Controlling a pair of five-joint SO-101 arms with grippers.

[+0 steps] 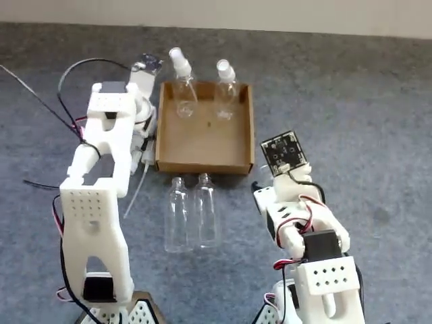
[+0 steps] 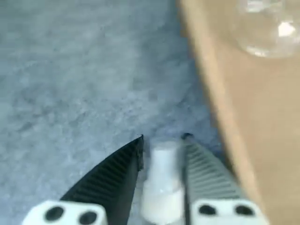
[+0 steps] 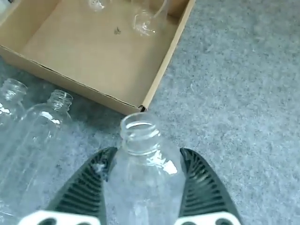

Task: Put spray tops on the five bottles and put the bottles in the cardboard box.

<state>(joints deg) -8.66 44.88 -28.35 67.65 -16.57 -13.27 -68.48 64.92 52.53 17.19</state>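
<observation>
The cardboard box (image 1: 202,164) sits mid-table with two capped bottles (image 1: 183,94) (image 1: 225,91) lying in it. Two uncapped clear bottles (image 1: 177,216) (image 1: 206,212) lie side by side just in front of the box. My left gripper (image 2: 163,138) is closing on a white spray top (image 2: 161,183), low over the carpet beside the box's left wall (image 2: 220,108). In the high view, its thin dip tube (image 1: 135,185) trails down from the left gripper (image 1: 143,150). My right gripper (image 3: 147,152) is shut on an open-necked clear bottle (image 3: 140,136) near the box's front right corner (image 3: 143,107).
The left arm's wrist camera is by the box's back left corner. Grey carpet stretches open to the right of the box. In the right wrist view, the two loose bottles (image 3: 51,110) (image 3: 10,91) lie beside the held one.
</observation>
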